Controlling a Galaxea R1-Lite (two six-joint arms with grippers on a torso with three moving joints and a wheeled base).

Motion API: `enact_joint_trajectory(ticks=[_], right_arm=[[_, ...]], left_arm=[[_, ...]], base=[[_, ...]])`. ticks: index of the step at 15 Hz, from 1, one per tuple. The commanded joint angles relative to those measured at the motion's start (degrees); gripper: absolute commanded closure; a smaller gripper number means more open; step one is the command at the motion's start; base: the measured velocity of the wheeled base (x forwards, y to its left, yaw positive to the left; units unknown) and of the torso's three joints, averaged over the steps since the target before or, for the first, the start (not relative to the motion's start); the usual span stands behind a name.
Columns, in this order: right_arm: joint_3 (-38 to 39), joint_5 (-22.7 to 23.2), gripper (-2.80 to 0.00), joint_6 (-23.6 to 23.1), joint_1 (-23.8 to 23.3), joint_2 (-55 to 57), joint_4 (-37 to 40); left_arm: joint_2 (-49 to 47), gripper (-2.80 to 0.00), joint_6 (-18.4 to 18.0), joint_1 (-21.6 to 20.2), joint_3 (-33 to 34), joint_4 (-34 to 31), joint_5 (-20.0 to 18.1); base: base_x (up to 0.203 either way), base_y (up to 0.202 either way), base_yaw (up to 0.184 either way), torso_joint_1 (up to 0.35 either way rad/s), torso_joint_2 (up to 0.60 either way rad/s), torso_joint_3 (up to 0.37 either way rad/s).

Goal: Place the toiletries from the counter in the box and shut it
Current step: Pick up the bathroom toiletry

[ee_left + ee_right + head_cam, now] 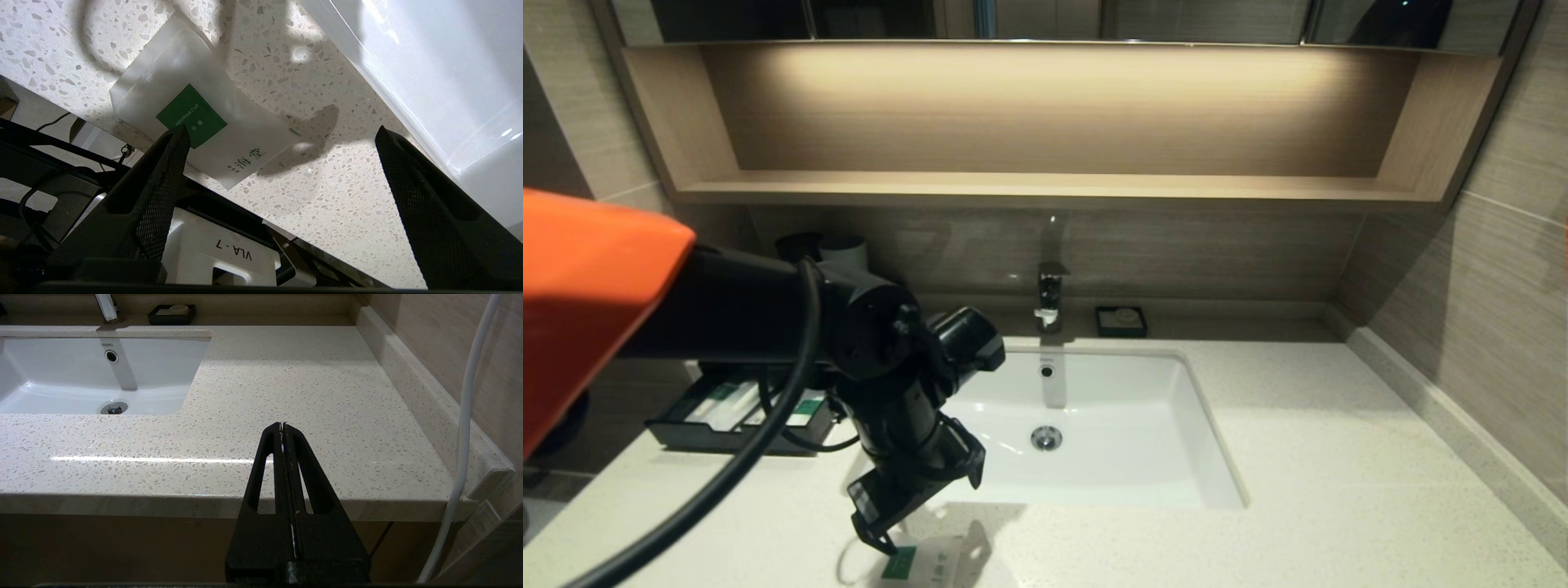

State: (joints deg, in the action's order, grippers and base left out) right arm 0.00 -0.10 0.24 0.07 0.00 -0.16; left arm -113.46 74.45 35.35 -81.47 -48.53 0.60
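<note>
Counter (1298, 457) cream speckled stone; left claw (282, 163) spread above sachet (196, 134); right claw (282, 428) clenched.

Closed right claw (282, 425) before counter (310, 384)

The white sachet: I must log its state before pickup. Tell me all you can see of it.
The sachet is a flat, translucent white packet with a green square label reading "shower cap" and green characters printed near one edge. It lies flat on the speckled counter near its front edge, beside the sink. The open left gripper hovers above; nothing grips it.
</note>
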Motion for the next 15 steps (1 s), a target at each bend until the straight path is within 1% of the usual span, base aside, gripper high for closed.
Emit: enact_joint_trajectory(ticks=[1, 15], right_arm=[[0.1, 0.0, 0.0, 0.0, 0.0, 0.0, 0.0], [0.1, 0.0, 0.0, 0.0, 0.0, 0.0, 0.0]], left_arm=[[-1.0, -2.8, 0.5, 0.0, 0.0, -0.2, 0.0], [-4.0, -2.8, -0.8, 0.0, 0.5, 0.0, 0.5]], base=[[0.0, 0.0, 0.0, 0.0, 0.0, 0.0], [0.0, 0.0, 0.0, 0.0, 0.0, 0.0]])
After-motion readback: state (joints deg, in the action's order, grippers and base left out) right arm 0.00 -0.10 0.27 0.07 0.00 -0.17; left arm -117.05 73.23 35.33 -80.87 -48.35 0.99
